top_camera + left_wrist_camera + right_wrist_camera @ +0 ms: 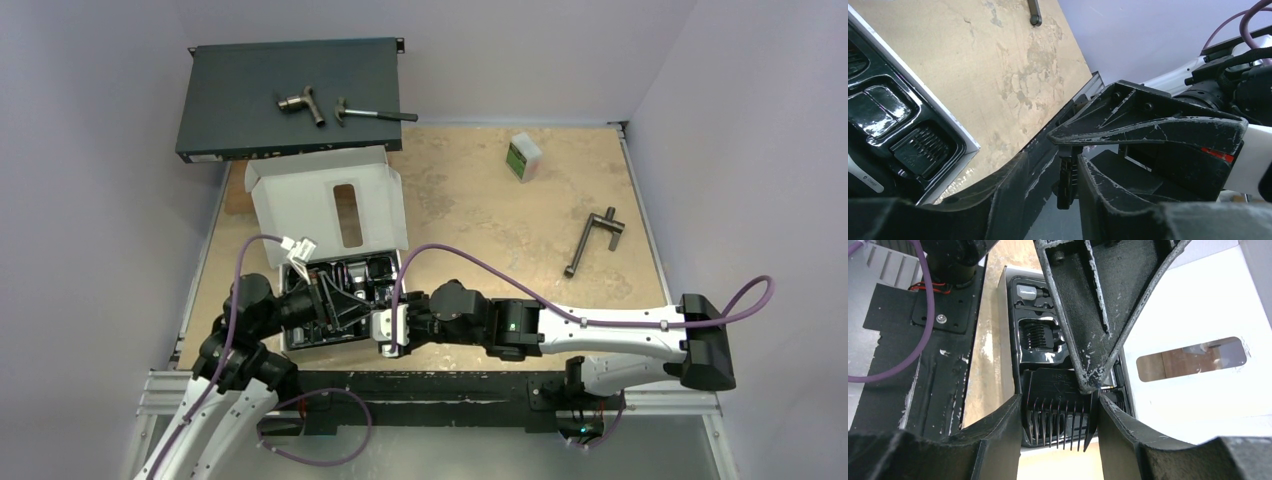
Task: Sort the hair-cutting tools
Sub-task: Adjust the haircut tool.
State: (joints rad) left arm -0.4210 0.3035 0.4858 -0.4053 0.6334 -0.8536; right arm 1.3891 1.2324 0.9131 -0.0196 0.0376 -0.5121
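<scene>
A black comb attachment [1058,410] is held teeth-down between my right gripper's [1060,427] fingers, just off the near end of the open box's black tray [1015,360]. My left gripper [1068,172] is closing on the same comb, which shows edge-on in the left wrist view [1068,180]. One left finger [1088,315] presses the comb's top corner. In the top view both grippers meet at the tray's near right corner, left [350,312] and right [388,330], and hide the comb. More black combs lie in tray slots [1035,335] [923,147]. I cannot make out the clipper.
The box's white lid [325,205] stands open behind the tray. A dark flat unit [230,110] at the back left carries a pipe fitting [300,103] and a hammer [375,115]. A T-shaped metal handle [592,240] and a small white-and-green box [523,156] lie to the right.
</scene>
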